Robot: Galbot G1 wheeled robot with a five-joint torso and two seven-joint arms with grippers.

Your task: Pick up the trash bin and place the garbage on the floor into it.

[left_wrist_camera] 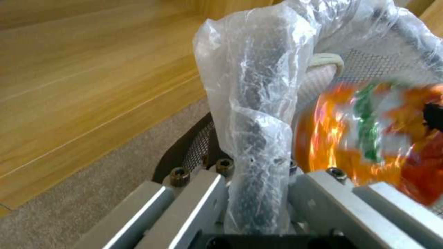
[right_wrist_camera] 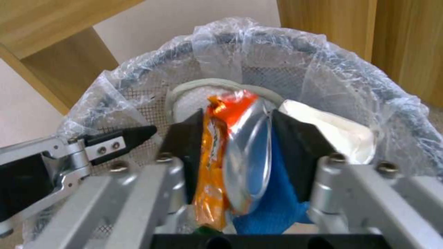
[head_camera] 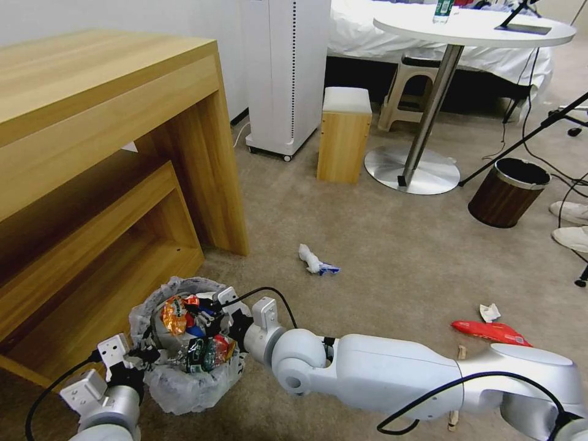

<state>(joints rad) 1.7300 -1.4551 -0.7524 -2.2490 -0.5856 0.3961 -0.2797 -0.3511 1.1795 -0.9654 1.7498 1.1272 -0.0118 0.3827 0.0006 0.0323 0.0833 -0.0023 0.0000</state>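
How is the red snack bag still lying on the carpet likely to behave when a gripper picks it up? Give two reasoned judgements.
The red snack bag lies flat and thin on the floor, so it is probably light and floppy, likely to droop from a pinch. Its glossy film looks slippery, and being so flat it may be hard to get fingers under.

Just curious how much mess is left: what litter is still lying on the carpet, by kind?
Crumpled white tissue with a blue-white scrap: 1
Small white tissue: 1
Red snack bag: 1
Wooden stick: 1
Total: 4
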